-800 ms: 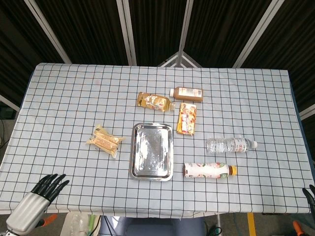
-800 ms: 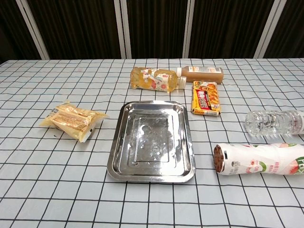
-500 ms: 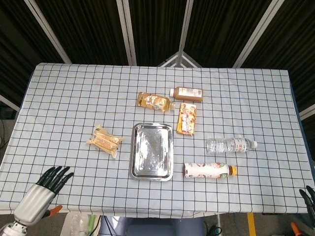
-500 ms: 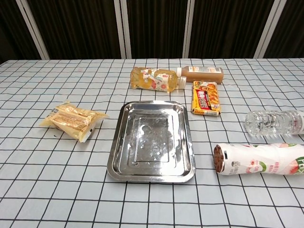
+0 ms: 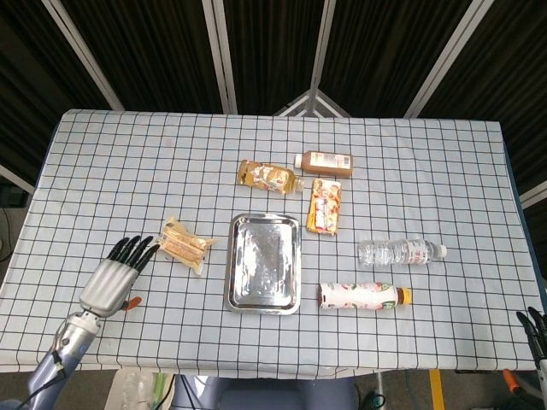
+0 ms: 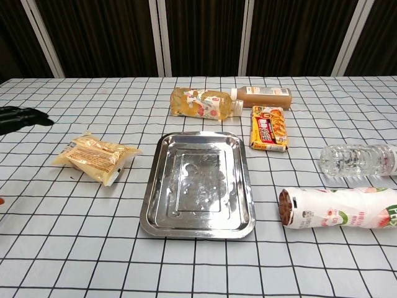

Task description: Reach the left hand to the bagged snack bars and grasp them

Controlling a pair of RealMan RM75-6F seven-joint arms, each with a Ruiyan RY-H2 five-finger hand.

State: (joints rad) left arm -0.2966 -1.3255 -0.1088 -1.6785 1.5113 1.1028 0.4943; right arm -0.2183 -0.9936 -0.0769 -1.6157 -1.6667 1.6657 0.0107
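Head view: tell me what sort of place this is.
Probably a robot test or data-collection station, not a home: a table under a checked cloth set before dark curtain panels, with packaged snacks, bottles and a metal tray laid out, and a robotic left hand reaching in.

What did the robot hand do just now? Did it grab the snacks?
The left robot hand moved up from the table's near edge toward the bagged snack bars. Its fingers are spread, just short of the bag, holding nothing yet. The snack bars, metal tray and bottles stayed put.
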